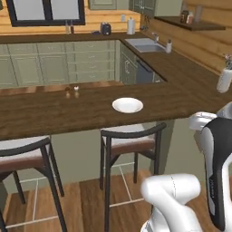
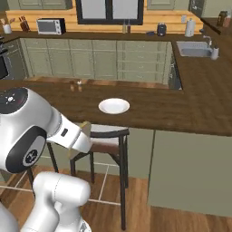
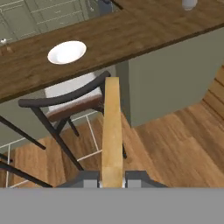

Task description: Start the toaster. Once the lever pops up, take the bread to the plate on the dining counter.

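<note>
My gripper (image 3: 112, 179) is shut on the bread (image 3: 112, 131), a tan slice seen edge-on that stands up between the fingers over the wood floor. One corner of the bread (image 2: 84, 126) peeks past my arm. The round white plate (image 1: 128, 105) (image 2: 114, 106) (image 3: 67, 52) lies bare on the dining counter (image 1: 54, 115) (image 2: 172, 111) (image 3: 131, 39), ahead of the gripper and higher than it. The toaster (image 1: 105, 28) (image 2: 161, 29) is a small dark shape on the far back counter. Its lever is too small to make out.
Dark-framed stools (image 1: 129, 136) (image 2: 106, 138) (image 3: 65, 103) stand under the counter edge, between me and the plate. Small shakers (image 1: 72, 90) sit behind the plate and a white vase (image 1: 224, 79) at the counter's right end. A sink (image 1: 145, 45) lies in the side worktop.
</note>
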You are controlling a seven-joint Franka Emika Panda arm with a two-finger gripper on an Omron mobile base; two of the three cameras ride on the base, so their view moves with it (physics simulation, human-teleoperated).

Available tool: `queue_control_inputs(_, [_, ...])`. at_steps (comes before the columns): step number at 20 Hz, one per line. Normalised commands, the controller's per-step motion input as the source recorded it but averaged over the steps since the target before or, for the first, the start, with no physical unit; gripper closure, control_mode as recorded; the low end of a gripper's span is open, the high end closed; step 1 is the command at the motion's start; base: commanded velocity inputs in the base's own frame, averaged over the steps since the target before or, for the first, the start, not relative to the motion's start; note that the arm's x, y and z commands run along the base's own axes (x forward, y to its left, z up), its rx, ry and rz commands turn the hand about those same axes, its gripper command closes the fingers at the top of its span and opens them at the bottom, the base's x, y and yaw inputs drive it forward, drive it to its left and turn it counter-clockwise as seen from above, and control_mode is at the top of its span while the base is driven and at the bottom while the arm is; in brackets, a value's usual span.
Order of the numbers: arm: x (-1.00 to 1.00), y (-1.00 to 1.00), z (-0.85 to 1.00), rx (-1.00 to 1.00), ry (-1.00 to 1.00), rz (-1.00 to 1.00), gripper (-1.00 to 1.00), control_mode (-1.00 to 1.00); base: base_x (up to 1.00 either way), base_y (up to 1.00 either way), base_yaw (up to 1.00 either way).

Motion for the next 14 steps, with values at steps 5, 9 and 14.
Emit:
queue_control_inputs(5, [0.00, 0.00, 0.00, 0.00, 0.00, 0.00, 1.00, 1.00, 0.82, -0.30, 0.27])
queue_control_inputs(9, [0.00, 0.00, 0.00, 0.00, 0.00, 0.00, 1.00, 1.00, 0.84, -0.19, 0.22])
queue_control_inputs(14, [0.00, 0.00, 0.00, 0.00, 0.00, 0.00, 1.00, 1.00, 0.79, -0.07, 0.22])
